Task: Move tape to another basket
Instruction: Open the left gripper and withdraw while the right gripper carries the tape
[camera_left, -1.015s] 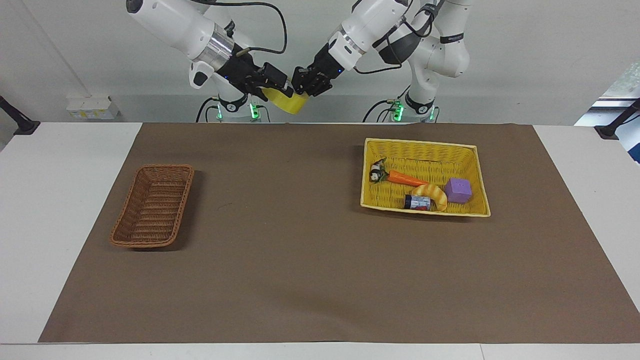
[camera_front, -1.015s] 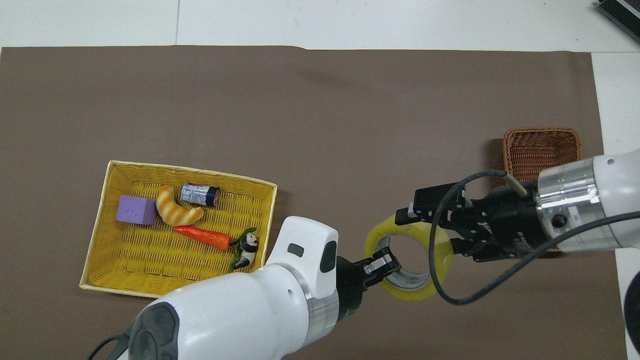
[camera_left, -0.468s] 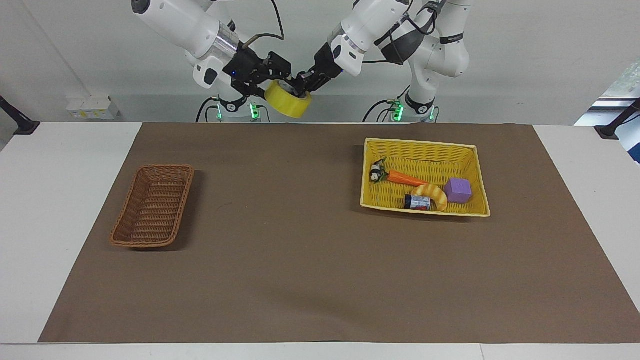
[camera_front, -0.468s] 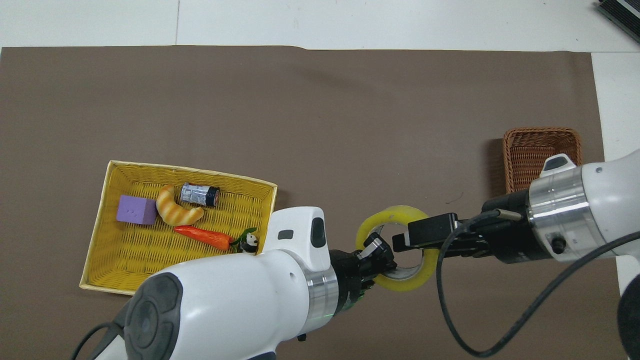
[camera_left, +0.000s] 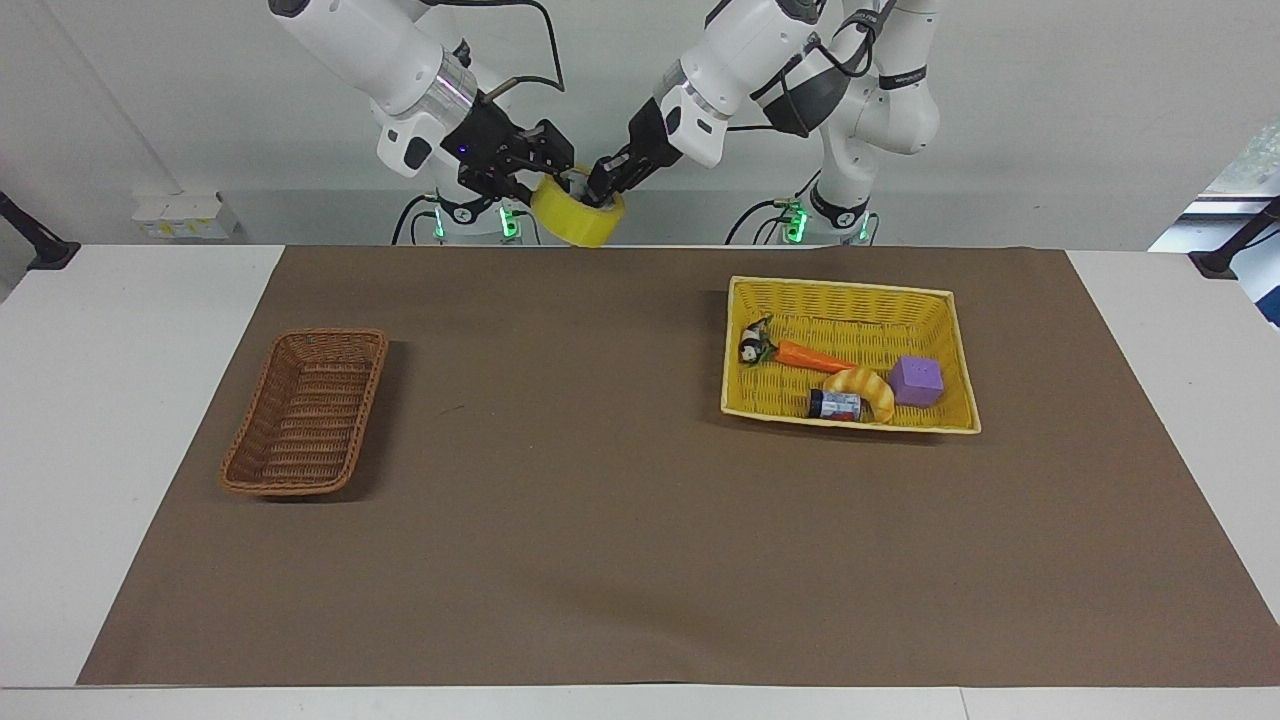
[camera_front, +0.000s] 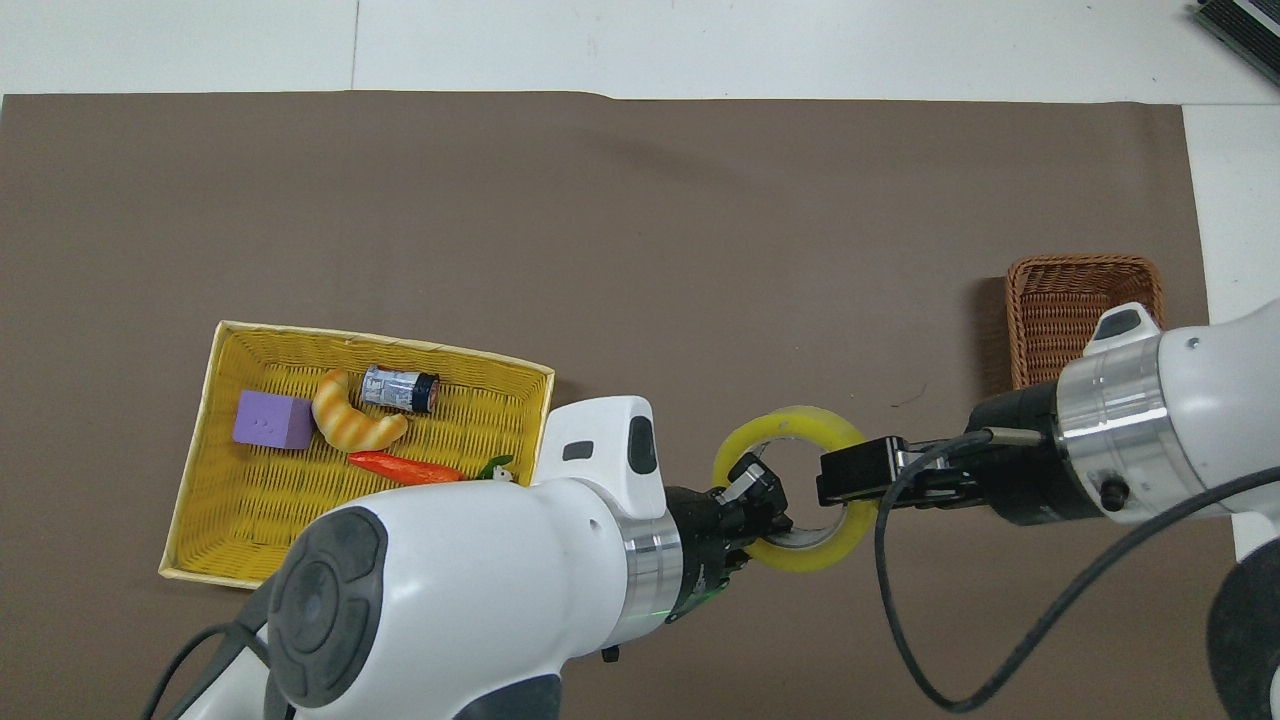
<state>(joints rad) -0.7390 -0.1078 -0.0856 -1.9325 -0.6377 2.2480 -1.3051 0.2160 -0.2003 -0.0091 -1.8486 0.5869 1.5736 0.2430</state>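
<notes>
The tabletop (camera_left: 640, 560) carries a brown mat, and everything here is placed from the brown basket (camera_left: 306, 412), which sits on that mat toward the right arm's end, with nothing in it. Well apart from the basket, toward the left arm's end, is a yellow basket (camera_left: 846, 296) with a purple cube (camera_left: 917, 381), a carrot (camera_left: 812, 356) and some small toys.

The tape (camera_left: 578, 217) is up in the air between the two arms, over the mat between the two baskets, well apart from the basket. The left tool (camera_left: 603, 183) is pressed together on the roll's wall, one finger inside the core. The right tool (camera_left: 527, 172) reaches to the roll from the basket's side; its fingers are spread, though whether they are closing, I cannot tell.

The tape is probably light and stiff: a wound ring on a rigid core that should not crush under a pinch. Its glossy outer face looks slippery, so the surest hold seems to be across the wall, one finger inside the core and one outside. A drop would likely do it no harm, though it could roll.
</notes>
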